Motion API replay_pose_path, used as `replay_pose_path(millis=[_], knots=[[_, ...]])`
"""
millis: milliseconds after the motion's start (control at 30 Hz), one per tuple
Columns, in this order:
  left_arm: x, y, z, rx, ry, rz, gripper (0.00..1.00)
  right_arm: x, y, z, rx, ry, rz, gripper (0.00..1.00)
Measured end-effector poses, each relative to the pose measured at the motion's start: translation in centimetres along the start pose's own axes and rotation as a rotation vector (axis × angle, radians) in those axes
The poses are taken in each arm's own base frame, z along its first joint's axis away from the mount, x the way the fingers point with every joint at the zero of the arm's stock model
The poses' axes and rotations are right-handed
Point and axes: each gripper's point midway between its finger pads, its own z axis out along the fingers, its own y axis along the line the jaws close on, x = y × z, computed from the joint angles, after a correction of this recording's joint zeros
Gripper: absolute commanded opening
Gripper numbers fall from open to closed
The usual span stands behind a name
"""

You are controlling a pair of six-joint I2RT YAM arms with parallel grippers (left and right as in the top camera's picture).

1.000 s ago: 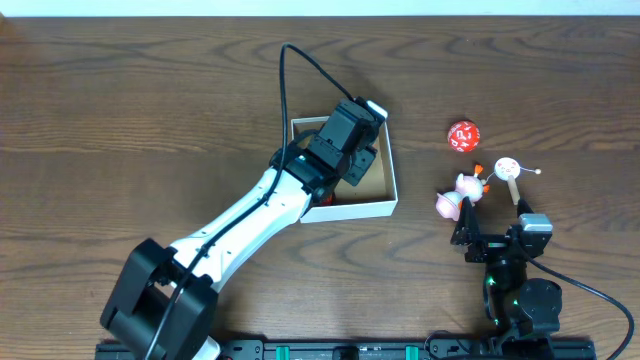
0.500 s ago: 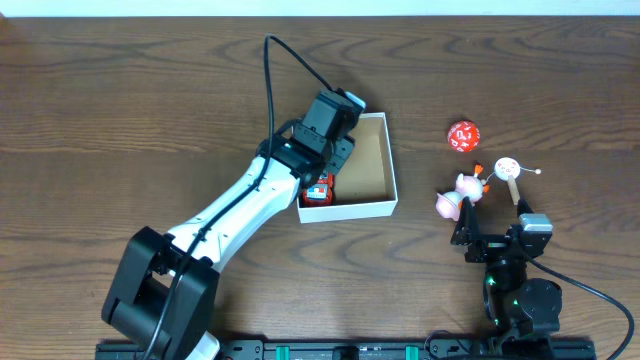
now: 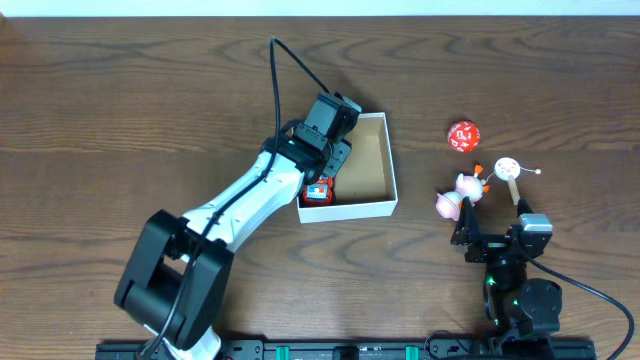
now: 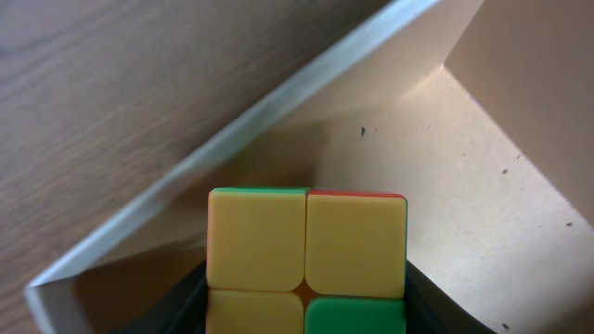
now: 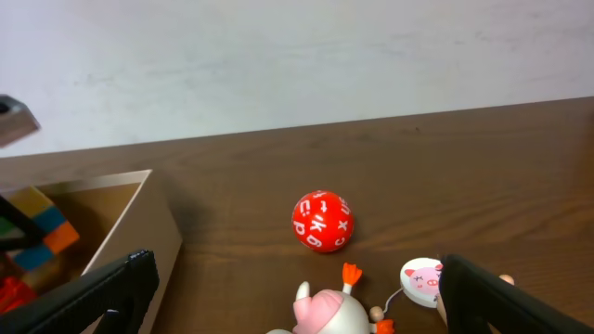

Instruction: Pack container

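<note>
the left end effector (image 3: 325,150), clamped on the puzzle cube (image 4: 306,250), has slid to the container's (image 3: 392,178) 9 o'clock wall. it looks ready to drop. the right end effector (image 3: 468,228) sits with fingers apart.

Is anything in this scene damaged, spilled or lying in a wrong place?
Nothing stands out. The container sits flat, the left hand holds a colored cube over it, and the red ball lies outside.
</note>
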Motion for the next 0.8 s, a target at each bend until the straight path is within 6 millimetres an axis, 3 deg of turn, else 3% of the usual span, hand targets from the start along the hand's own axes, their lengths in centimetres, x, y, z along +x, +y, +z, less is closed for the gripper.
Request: replay_pose_path(millis=[100,200,267,500,800], knots=[[0.3,0.0,0.4,0.000,0.013,0.000,0.33,0.0,0.0,0.0,0.000,0.000,0.000,0.99],[0.4,0.2,0.5,-0.003,0.014,-0.004,0.54,0.0,0.0,0.0,0.000,0.000,0.000,0.99],[0.4,0.5,0.5,-0.007,0.015,-0.006,0.59,0.0,0.0,0.0,0.000,0.000,0.000,0.99],[0.4,0.7,0.5,-0.015,0.015,-0.006,0.67,0.0,0.0,0.0,0.000,0.000,0.000,0.99],[0.2,1.1,0.4,-0.035,0.007,-0.009,0.67,0.0,0.0,0.0,0.000,0.000,0.000,0.99]])
